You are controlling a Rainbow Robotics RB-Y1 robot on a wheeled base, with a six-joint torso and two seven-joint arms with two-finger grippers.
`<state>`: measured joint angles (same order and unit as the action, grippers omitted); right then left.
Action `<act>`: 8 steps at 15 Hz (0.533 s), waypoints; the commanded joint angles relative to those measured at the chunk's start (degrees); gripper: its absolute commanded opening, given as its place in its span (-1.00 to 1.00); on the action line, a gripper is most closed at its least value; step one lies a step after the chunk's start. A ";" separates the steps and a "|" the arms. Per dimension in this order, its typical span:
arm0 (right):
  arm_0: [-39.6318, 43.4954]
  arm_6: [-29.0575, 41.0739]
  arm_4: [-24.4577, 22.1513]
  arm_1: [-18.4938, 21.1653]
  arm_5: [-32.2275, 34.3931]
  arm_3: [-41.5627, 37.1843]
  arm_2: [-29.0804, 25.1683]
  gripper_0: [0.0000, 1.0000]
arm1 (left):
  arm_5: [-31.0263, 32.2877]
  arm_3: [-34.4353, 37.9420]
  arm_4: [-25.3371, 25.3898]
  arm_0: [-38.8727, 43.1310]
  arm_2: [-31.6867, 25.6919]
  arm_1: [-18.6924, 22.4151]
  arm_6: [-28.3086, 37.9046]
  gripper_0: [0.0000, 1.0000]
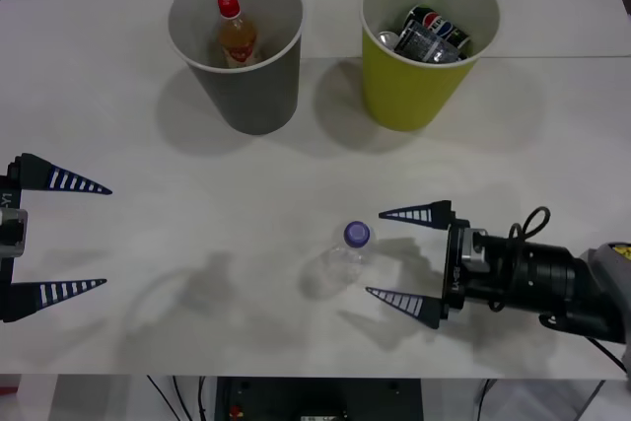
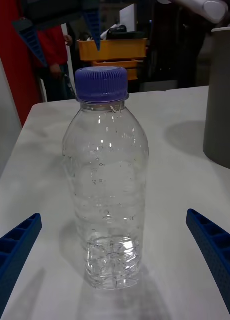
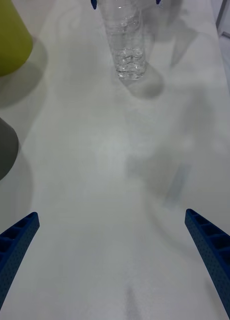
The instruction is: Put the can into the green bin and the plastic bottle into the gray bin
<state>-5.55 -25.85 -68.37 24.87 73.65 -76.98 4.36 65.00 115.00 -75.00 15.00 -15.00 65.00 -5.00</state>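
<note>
Plastic bottle (image 1: 345,261): upright on the white table (image 1: 197,184), purple cap on, near the front edge, well apart from both bins.
Right gripper (image 1: 389,253): low over the table just beside the bottle, its 2 blue fingers spread apart, tips pointing at the bottle without touching it.
Left gripper (image 1: 84,237): at the table's left edge, fingers wide apart, holding nothing.
Gray bin (image 1: 246,96): far side, holds a red-capped bottle (image 1: 235,35).
Green bin (image 1: 414,86): beside the gray one, holds cans (image 1: 431,35).
</note>
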 commanded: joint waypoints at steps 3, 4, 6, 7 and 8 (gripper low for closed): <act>-1.13 -0.25 -0.71 -2.02 -3.95 -0.01 4.17 1.00 | 0.00 0.00 0.00 0.00 0.00 0.00 0.00 1.00; -1.57 -0.34 -0.80 -2.63 -5.18 -0.01 5.22 1.00 | 0.00 0.00 0.00 0.00 0.00 0.00 0.00 1.00; -1.75 -0.34 -1.06 -3.95 -5.80 -0.01 5.75 1.00 | 0.00 0.00 0.00 0.00 0.00 0.00 0.00 1.00; -1.83 -0.43 -1.42 -4.57 -6.24 -0.01 6.01 1.00 | 0.00 0.00 0.00 0.00 0.00 0.00 0.00 1.00; -1.83 -0.43 -1.77 -4.92 -6.50 -0.01 6.01 1.00 | 0.00 0.00 0.00 0.00 0.00 0.00 0.00 1.00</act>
<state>-7.37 -26.27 -69.87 20.24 67.37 -76.98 10.34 65.00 115.00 -75.00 15.00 -15.00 65.00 -5.00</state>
